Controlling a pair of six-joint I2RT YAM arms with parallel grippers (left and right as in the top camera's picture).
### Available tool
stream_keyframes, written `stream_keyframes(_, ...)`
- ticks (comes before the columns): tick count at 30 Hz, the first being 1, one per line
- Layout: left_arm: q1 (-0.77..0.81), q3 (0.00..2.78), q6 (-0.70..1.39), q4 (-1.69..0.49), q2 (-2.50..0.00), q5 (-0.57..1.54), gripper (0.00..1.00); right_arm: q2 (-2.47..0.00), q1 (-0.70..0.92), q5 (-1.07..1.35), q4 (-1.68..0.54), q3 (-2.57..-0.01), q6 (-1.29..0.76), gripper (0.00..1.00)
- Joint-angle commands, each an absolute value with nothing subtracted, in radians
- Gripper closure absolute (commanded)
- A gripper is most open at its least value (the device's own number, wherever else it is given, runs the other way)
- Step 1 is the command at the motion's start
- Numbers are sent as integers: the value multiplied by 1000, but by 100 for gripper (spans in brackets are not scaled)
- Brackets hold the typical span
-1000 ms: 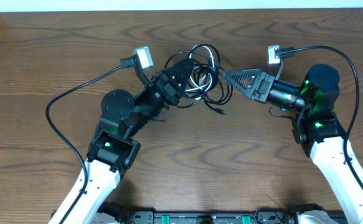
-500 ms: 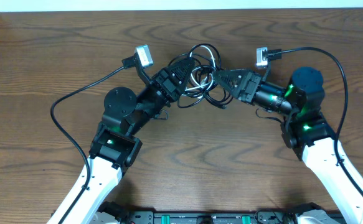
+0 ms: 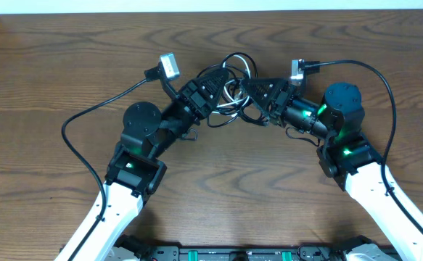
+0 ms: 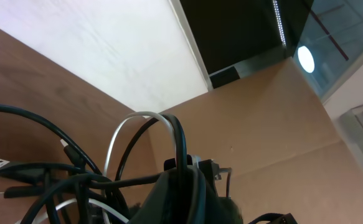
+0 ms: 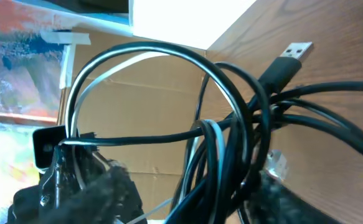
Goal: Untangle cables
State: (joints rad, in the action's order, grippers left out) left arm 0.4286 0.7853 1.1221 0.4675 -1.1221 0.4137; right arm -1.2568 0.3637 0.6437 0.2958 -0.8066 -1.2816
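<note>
The cables (image 3: 234, 78) form a tangled bundle of black loops and one white cord at the table's back middle. My left gripper (image 3: 215, 84) reaches in from the left and is shut on a black cable (image 4: 180, 146) that arches up out of its jaws, beside the white cable (image 4: 115, 142). From the right, my right gripper (image 3: 252, 92) has its jaws on both sides of the bundle. In the right wrist view the cables (image 5: 231, 162) run between my fingers (image 5: 100, 193), with a gap still showing on the left side. A USB plug (image 5: 291, 53) sticks out above.
The brown wooden table (image 3: 218, 174) extends forward and to both sides. Thick black arm wires curve off at the left (image 3: 88, 116) and right (image 3: 385, 76). The table's back edge (image 3: 196, 12) lies just behind the bundle.
My right gripper has travelled left into the cable bundle, and its jaws have narrowed around it. The left gripper has stayed shut on the cables, nearly still.
</note>
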Motion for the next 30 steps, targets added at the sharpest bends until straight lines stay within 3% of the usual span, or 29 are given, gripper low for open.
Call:
stream_keyframes(1, 447, 803, 1116, 474, -1124, 411, 93, -1257, 368, 616, 296, -819, -1308, 66)
stream_keyframes(2, 453, 803, 1116, 474, -1124, 411, 92, -1257, 369, 616, 296, -819, -1308, 83)
stream_keyframes(4, 464, 803, 1105, 473, -1125, 411, 93, -1257, 373, 614, 295, -819, -1307, 96)
stream_keyframes(10, 469, 803, 1066, 435, -1125, 411, 90, -1257, 381, 596, 295, -819, -1259, 99)
stream_keyframes(12, 469, 803, 1015, 418, -1125, 411, 70, -1257, 380, 584, 295, -818, -1213, 99)
stream_keyframes(15, 467, 803, 868, 390, -1125, 411, 24, -1257, 373, 567, 288, -818, -1121, 99)
stream_keyframes(17, 467, 803, 773, 364, -1125, 411, 10, -1257, 357, 544, 243, -818, -1090, 99)
stream_keyframes(22, 467, 803, 498, 241, -1125, 410, 10, -1257, 297, 486, 94, -818, -1042, 99)
stream_keyframes(30, 467, 803, 287, 77, -1125, 406, 9, -1257, 247, 347, -89, -818, -1106, 99)
